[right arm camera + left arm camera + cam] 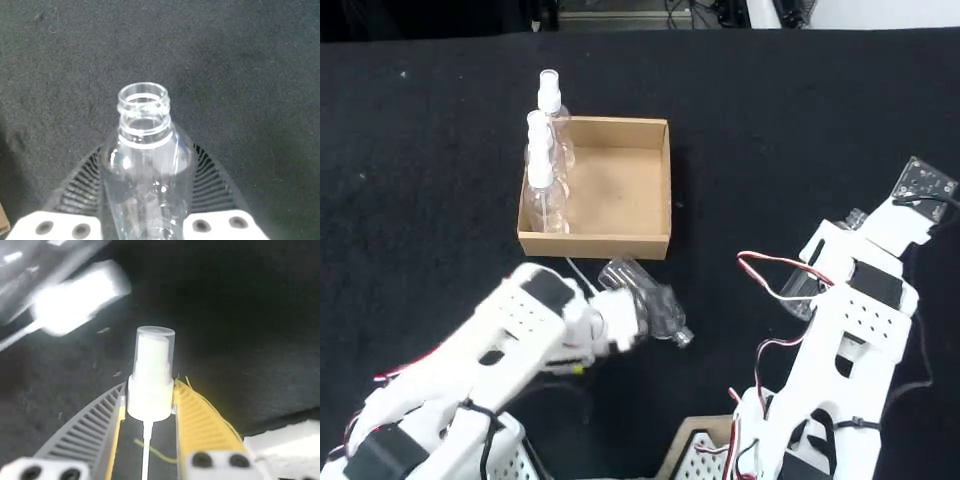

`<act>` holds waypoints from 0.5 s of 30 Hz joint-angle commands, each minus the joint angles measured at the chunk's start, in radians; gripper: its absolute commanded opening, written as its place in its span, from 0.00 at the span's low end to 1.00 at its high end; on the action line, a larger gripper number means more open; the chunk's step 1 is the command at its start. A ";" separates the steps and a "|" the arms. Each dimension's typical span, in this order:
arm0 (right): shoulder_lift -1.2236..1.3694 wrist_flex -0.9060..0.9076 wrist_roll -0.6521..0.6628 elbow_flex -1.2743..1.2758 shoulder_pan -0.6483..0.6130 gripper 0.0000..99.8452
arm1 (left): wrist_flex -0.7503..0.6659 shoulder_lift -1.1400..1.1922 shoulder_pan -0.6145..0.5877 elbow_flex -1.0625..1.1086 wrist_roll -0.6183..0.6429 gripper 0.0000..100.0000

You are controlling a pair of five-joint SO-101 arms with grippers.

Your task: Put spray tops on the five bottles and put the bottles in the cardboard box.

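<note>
One spray top (pixel 150 371) in left tool (pixel 150 386); bottle (pixel 145 172) in right tool (pixel 148 148), base cropped

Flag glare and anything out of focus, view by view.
Left wrist view: a blurred, blown-out white shape glares beyond the focused spray top. Right wrist view: the open bottle is in focus, glinting at its rim. High view: even light, glints on the lying bottle.

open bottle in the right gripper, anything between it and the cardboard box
Nothing visible. Bare black table lies between the open bottle and the cardboard box; the three capped bottles stand along the box's opposite wall.
</note>
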 commanded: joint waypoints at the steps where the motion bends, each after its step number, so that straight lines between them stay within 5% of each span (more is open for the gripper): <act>1: 0.002 -0.028 -0.009 -0.039 0.020 0.03 | 0.025 -0.011 -0.214 -0.077 0.109 0.10; 8: 0.002 -0.028 -0.009 -0.039 0.018 0.03 | -0.009 -0.011 -0.588 -0.084 0.273 0.10; 15: 0.002 -0.021 -0.009 -0.033 -0.017 0.03 | -0.117 -0.002 -0.872 -0.091 0.295 0.10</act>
